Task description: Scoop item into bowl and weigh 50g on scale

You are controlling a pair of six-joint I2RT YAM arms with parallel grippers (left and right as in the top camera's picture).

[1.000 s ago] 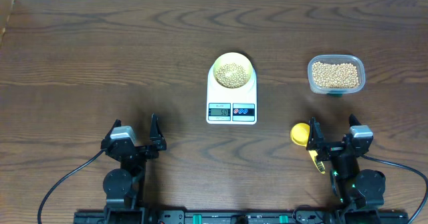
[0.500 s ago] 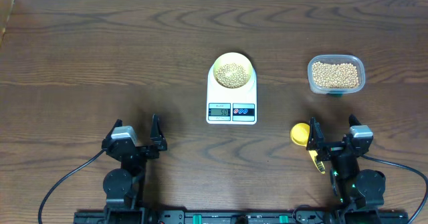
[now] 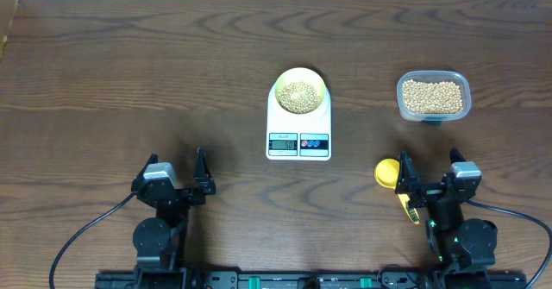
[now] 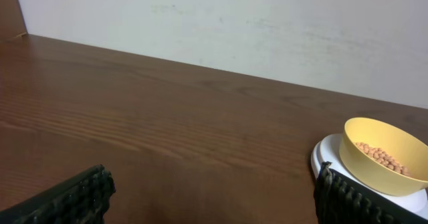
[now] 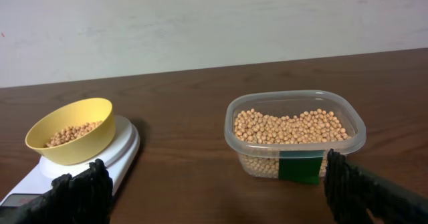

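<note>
The pale yellow bowl (image 3: 299, 91) sits on the white scale (image 3: 298, 137) at mid-table and holds tan beans (image 3: 298, 94); the display is lit. The bowl (image 5: 69, 130) and scale (image 5: 120, 152) show at left in the right wrist view, and at right in the left wrist view (image 4: 384, 152). More beans (image 3: 433, 97) fill a clear plastic tub (image 5: 296, 132) at the right. A yellow scoop (image 3: 390, 173) lies on the table beside my right gripper (image 3: 428, 178), which is open and empty. My left gripper (image 3: 177, 173) is open and empty at the near left.
The wooden table (image 3: 129, 82) runs to a white wall at the back. The tub carries a green label (image 5: 299, 168) on its near side. Cables trail from both grippers at the near edge.
</note>
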